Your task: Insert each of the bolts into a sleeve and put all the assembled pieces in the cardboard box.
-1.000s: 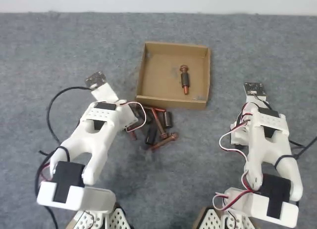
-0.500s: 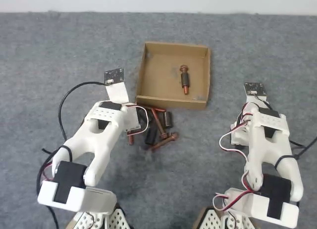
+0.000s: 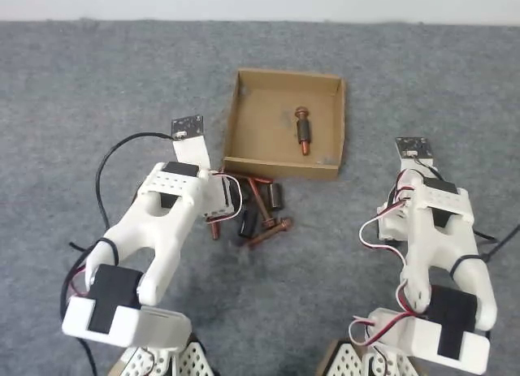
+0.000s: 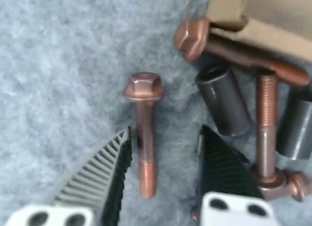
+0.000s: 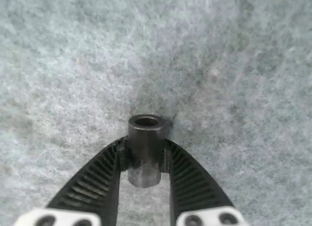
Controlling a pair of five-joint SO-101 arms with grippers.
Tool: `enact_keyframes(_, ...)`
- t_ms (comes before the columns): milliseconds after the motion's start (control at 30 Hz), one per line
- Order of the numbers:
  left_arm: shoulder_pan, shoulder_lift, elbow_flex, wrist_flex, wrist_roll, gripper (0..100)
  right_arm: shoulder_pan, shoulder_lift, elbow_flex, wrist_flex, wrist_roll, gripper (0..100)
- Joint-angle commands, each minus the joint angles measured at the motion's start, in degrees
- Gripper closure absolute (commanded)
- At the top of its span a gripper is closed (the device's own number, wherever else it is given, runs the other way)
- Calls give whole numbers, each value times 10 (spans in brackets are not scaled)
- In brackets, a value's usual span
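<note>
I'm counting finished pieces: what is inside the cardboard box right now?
One copper-coloured bolt with a black sleeve around its shank lies on the floor of the cardboard box. The box's near wall hides a thin strip of floor behind it.

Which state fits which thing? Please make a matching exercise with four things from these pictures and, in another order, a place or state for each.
Things
1. assembled copper bolt with black sleeve
2. lone black cylindrical metal sleeve
3. copper hex-head bolt
4. brown cardboard box

Places or states
A. lying on the grey carpet within the open left gripper
B. clamped in the right gripper
C. holds one assembled piece
D. lying inside the box

Pairs: 1-D, 2-B, 3-A, 4-C
</note>
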Motion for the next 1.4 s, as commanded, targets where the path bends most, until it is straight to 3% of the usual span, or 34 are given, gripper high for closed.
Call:
enact_keyframes(0,-4,-4,-23,-24,-4,870,5,-28,-3,3,10,992)
enact_keyframes(133,-20,35,-46,-33,11,942,5,-28,-3,3,10,992)
enact_keyframes(367,-29,129,-152,55,21,869,5,-28,-3,3,10,992)
enact_keyframes(667,-26,135,-163,58,20,872,5,-28,-3,3,10,992)
enact_keyframes(800,-16,135,-152,29,20,999,5,-28,-3,3,10,992)
enact_keyframes(1167,-25,100,-137,24,19,989,5,-28,-3,3,10,992)
enact_keyframes(1367,-71,25,-50,-101,20,989,-16,-28,-2,-8,10,992)
